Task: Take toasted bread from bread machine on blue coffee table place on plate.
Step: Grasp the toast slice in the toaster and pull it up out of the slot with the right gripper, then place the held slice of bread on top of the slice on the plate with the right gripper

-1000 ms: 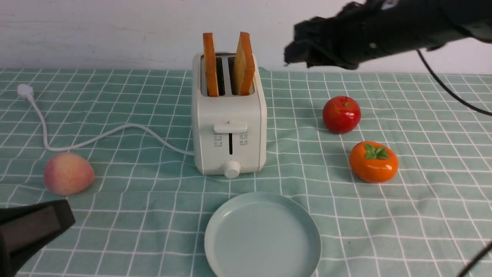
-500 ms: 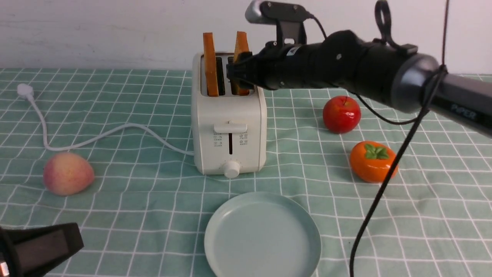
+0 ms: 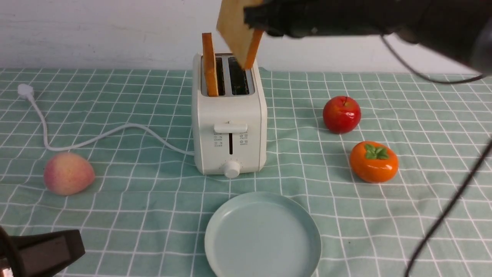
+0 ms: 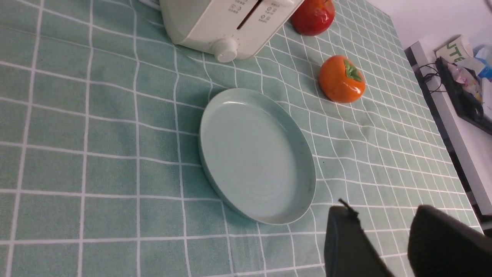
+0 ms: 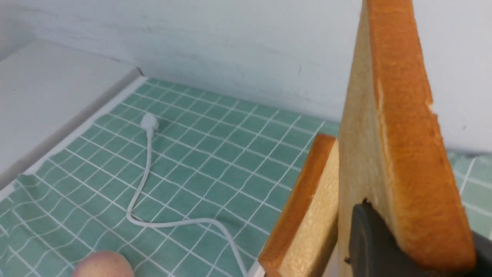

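Peach (image 3: 68,174) far left; apple (image 3: 341,114), persimmon (image 3: 373,161) right; cup (image 4: 455,49), probably, beyond table.

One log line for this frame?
phase: extraction | right pincer: shut on toast, over right slot of bread machine | other toast: in left slot | plate: empty | left pincer: open, holds nothing

Square pale-golden toast slice (image 3: 235,30), orange-brown crust, is held clamped and tilted in the right gripper (image 3: 255,19), its lower corner over the right slot of the white boxy toaster (image 3: 229,127). Second slice (image 3: 209,65) is seated upright in the left slot, below the gripper. Round pale blue-green plate (image 3: 262,234) is set well below it on the teal grid-cloth table (image 3: 134,200).
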`<act>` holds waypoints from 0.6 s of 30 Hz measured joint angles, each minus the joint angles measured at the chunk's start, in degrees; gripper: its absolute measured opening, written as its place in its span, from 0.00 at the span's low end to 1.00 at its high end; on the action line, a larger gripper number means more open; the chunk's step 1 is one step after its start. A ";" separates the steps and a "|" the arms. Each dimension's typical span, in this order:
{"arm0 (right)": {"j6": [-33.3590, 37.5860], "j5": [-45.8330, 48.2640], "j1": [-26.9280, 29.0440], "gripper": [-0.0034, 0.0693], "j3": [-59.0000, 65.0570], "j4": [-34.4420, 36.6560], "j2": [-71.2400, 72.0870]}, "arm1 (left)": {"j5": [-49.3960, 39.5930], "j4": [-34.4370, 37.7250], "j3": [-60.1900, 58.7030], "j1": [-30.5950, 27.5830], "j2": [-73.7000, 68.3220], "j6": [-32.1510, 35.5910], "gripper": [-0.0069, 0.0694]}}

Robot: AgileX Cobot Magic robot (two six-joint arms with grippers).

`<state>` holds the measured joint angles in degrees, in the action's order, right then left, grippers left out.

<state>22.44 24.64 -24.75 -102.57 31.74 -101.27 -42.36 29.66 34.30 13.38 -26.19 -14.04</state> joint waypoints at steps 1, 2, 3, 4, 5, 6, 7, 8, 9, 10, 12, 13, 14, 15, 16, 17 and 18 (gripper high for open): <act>0.00 0.60 0.19 0.20 -0.08 -0.35 0.52 | 0.00 0.00 0.00 0.00 0.00 0.00 0.40; -0.21 5.95 1.99 0.20 -0.40 -4.03 4.48 | 0.33 0.00 0.00 0.00 0.00 0.00 0.40; -0.21 6.69 2.24 0.20 -0.39 -4.03 4.93 | 0.34 0.00 0.00 0.00 0.00 0.00 0.40; -1.34 14.80 4.83 0.20 -0.68 -8.55 8.90 | 0.85 0.05 0.00 0.00 0.00 0.00 0.40; -2.26 18.21 5.63 0.20 -0.72 -10.32 9.83 | 0.97 0.03 0.00 0.00 0.00 0.00 0.40; -3.47 21.72 6.95 0.20 -0.72 -12.00 11.02 | 1.26 0.03 0.00 0.00 0.00 0.00 0.40; -4.22 22.63 7.21 0.20 -0.72 -12.81 11.21 | 1.32 0.03 0.00 0.00 0.00 0.00 0.40; -7.43 29.49 8.92 0.20 -0.58 -15.18 12.04 | 1.97 0.03 0.00 0.00 -0.10 0.00 0.40; -10.10 33.09 9.97 0.20 0.02 -16.36 12.13 | 2.57 0.07 0.00 0.00 -0.33 0.00 0.40; -12.75 36.22 10.78 0.20 1.19 -17.21 12.13 | 3.20 0.07 0.00 0.00 -0.57 0.00 0.40; -16.65 40.40 11.54 0.20 4.68 -17.88 11.42 | 4.46 0.10 0.00 0.00 -1.26 0.00 0.40; -17.72 41.49 11.61 0.20 6.71 -17.59 11.06 | 4.80 0.15 0.00 0.00 -1.58 0.00 0.40; -18.60 42.20 11.61 0.20 9.50 -16.54 10.47 | 5.19 0.18 0.00 0.00 -1.98 0.00 0.40; -18.88 42.15 11.40 0.20 13.11 -13.86 9.64 | 5.66 0.22 0.00 0.00 -2.53 0.00 0.40; -18.79 41.94 11.24 0.20 15.57 -11.41 9.18 | 5.82 0.25 0.00 0.00 -2.84 0.00 0.40; -18.06 41.09 10.85 0.20 18.59 -7.57 8.41 | 6.05 0.25 0.00 0.00 -3.36 0.00 0.40; -16.53 39.90 10.33 0.20 21.46 -3.11 7.56 | 6.12 0.43 0.00 0.00 -3.88 0.00 0.40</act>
<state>5.90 64.54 -14.42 -81.12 28.63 -93.71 -36.24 30.09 34.30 13.38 -30.07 -14.04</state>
